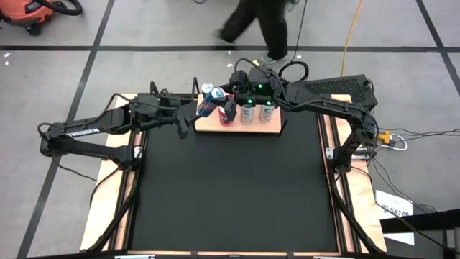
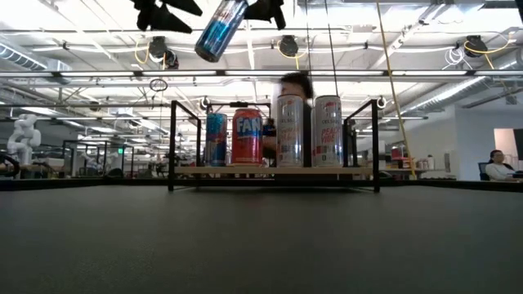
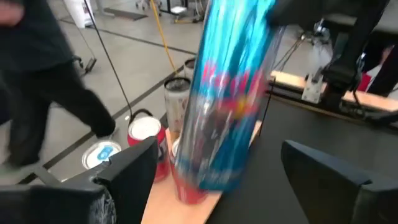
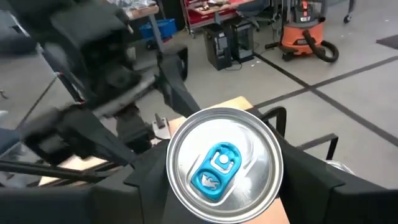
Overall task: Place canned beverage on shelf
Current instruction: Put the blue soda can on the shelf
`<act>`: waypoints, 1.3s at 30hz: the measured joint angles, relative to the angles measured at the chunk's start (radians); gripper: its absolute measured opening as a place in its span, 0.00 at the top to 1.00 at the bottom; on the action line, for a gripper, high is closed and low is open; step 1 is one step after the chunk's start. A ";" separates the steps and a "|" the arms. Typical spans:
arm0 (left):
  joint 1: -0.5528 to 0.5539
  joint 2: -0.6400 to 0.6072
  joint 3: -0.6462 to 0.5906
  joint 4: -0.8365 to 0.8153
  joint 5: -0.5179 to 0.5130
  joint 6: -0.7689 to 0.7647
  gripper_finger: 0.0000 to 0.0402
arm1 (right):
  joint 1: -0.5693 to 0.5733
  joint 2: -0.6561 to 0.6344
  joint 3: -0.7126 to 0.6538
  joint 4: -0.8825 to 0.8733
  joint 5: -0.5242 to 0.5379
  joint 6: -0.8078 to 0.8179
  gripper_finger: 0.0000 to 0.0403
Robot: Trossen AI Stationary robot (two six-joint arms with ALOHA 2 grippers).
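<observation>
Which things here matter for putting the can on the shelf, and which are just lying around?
For the job:
- blue can, tilted in the air, gripped by the right gripper
- left gripper, open, clear of it
- shelf

Just around:
- five cans on the shelf
- orange vacuum
- person behind the table

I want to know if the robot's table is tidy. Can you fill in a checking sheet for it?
Surface: black table, flat, shelf at its far edge.
Job's things: shelf holds five upright cans; a blue can hangs tilted above it.
Clutter: nothing seen.
Grippers: right gripper shut on the blue can; left gripper open, fingers clear of it.
Cables: yellow cable on the floor; wires by the right arm.
Surroundings: person walking past; orange vacuum.
</observation>
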 joint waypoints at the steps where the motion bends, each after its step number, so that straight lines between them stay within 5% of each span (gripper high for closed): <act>1: 0.000 0.000 0.009 0.000 0.000 0.000 0.17 | -0.001 0.006 0.000 0.001 0.001 -0.001 0.44; 5: 0.000 0.003 0.052 -0.001 0.002 0.004 0.17 | -0.001 0.063 0.048 -0.058 0.000 -0.033 0.44; 16: 0.071 0.002 0.125 -0.221 0.006 0.001 0.17 | -0.019 0.348 0.452 -0.378 0.008 -0.199 0.44; 23: 0.080 -0.006 0.125 -0.331 -0.032 -0.077 0.17 | -0.057 0.459 0.458 -0.462 0.007 -0.235 0.43; 39: 0.083 -0.039 0.125 -0.345 -0.075 -0.071 0.17 | -0.091 0.552 0.459 -0.357 0.002 -0.273 0.43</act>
